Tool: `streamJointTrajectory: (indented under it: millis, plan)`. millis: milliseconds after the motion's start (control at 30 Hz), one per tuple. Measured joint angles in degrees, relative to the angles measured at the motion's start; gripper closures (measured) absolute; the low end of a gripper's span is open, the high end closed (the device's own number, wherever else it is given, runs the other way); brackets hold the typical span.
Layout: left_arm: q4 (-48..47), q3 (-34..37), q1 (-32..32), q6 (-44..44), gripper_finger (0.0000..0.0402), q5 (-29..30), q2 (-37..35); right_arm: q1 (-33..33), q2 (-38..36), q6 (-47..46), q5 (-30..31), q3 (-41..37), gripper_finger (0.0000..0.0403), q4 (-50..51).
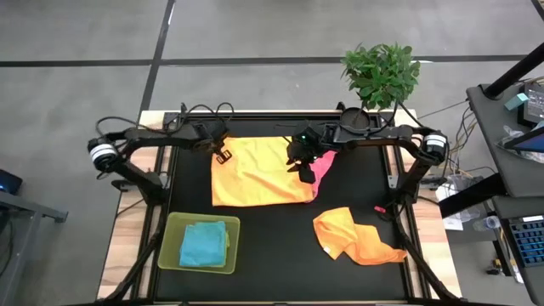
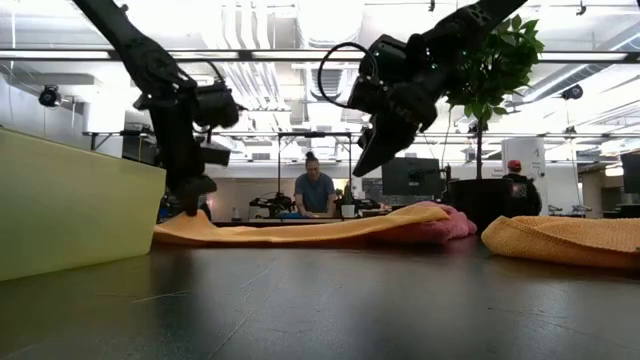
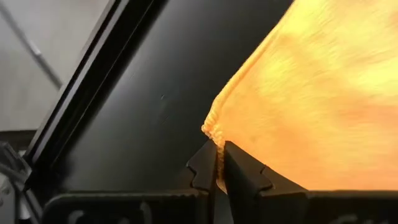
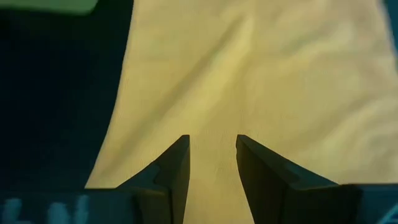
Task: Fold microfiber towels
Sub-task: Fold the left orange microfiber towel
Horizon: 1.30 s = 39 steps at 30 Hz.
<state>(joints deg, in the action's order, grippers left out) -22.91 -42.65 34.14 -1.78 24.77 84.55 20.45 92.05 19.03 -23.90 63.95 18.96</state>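
yellow towel point(image 1: 255, 172) spread flat mid-table | pink towel point(image 1: 324, 165) under its right edge | orange towel point(image 1: 355, 235) crumpled | light blue towel point(image 1: 204, 243) folded

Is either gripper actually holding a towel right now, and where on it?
The left gripper has its jaws shut on a corner of the yellow towel. The right gripper hangs open above the same towel, holding nothing.

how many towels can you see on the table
4: a yellow towel spread flat at the centre, a pink towel peeking from under its right edge, an orange towel crumpled front right, and a blue towel folded in the green tray. More may be hidden beneath.
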Motion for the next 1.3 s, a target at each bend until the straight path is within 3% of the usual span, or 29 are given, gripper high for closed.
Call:
streamJointTrajectory:
  millis: [300,400,533,733,833,967,1033,1300]
  plan:
    - [-4.63,0.15,-2.43,1.44,0.0389,-8.24,-15.50,0.00,0.00,-2.17,0.02,-4.00,0.0284,-19.40]
    - [-4.03,1.41,-3.78,1.65,0.0389,-14.81,-20.71,0.00,0.00,-3.44,0.04,-4.00,0.0289,-21.84]
    - [0.07,4.04,-5.37,2.38,0.0389,-21.95,-25.03,-0.01,0.00,-3.45,0.04,-4.37,0.0298,-23.64]
    - [9.96,11.40,-6.48,4.57,0.0389,-22.52,-26.21,-0.02,0.00,-4.90,0.09,-6.37,0.0313,-30.22]
    - [10.81,13.23,-6.51,5.80,0.0389,-15.45,-25.51,-0.04,0.00,-5.32,0.09,-6.71,0.0320,-31.78]
    - [10.87,14.14,-6.46,6.23,0.0389,4.92,-25.01,-0.02,0.00,-4.92,0.11,-6.78,0.0329,-31.69]
    - [10.92,14.14,-6.38,6.15,0.0389,11.62,-24.57,-0.02,0.00,-4.62,0.11,-6.78,0.0332,-31.69]
    - [10.92,13.97,-6.35,4.19,0.0388,13.19,-22.99,-0.02,0.00,-4.92,0.68,-6.78,0.0332,-29.99]
